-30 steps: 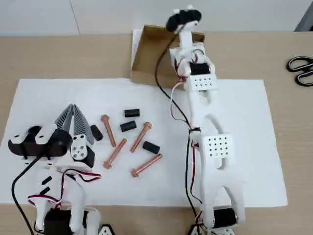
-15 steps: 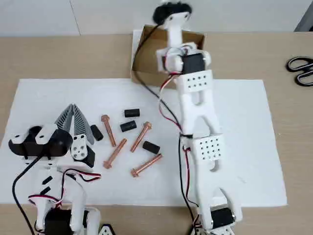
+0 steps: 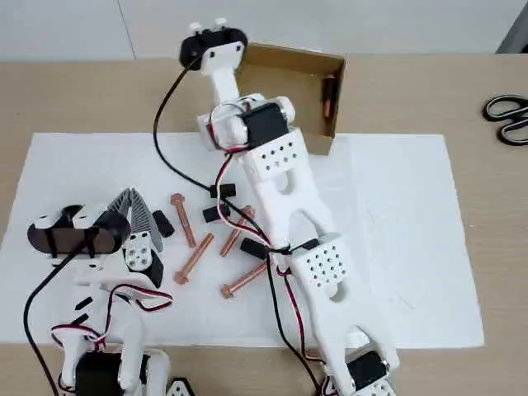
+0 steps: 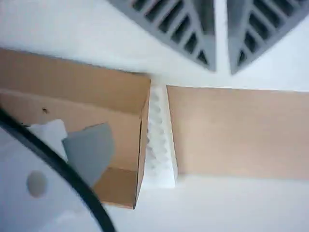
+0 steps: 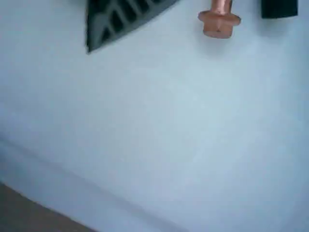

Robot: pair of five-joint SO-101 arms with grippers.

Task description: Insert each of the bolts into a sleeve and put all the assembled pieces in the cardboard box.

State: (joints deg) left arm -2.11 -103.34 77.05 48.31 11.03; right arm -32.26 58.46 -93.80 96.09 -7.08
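Several copper bolts [image 3: 195, 257] and black sleeves [image 3: 162, 223] lie scattered on the white paper [image 3: 412, 214]. The cardboard box [image 3: 285, 59] stands at the table's back, and one copper bolt in a dark sleeve [image 3: 328, 97] rests against its right wall. My right arm [image 3: 280, 165] stretches diagonally from the front right to the box's left corner, covering some of the parts. My right gripper [image 5: 126, 17] hangs over the paper near a bolt head [image 5: 219, 20] and a sleeve [image 5: 279, 7]. At the front left, my left gripper [image 3: 132, 196] is slightly open and empty and points at the box [image 4: 82, 104].
Scissors [image 3: 507, 109] lie on the bare table at the far right. The right half of the paper holds no parts. The right arm's black cable [image 3: 165, 140] loops over the paper's back left.
The right arm has swung left, from over the box to its left corner above the paper, uncovering the assembled piece inside. The left arm shifted slightly.
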